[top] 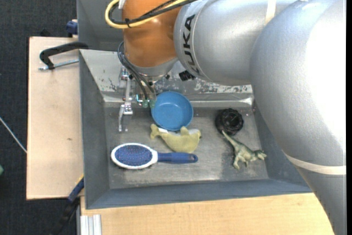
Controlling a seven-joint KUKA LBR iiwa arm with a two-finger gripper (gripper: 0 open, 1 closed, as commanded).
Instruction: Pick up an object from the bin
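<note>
Plainly "UKA" printed on arm (220,36); tool (133,109) beside blue bowl (172,111).

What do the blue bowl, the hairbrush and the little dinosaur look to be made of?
Blue bowl: seemingly smooth moulded plastic, judging by its even colour and soft sheen.
Hairbrush: probably plastic too, with a white rim round a blue bristle pad and a glossy blue handle.
Dinosaur: likely rubber or soft plastic, with a dull olive, matte surface; which of the two is unclear.
</note>
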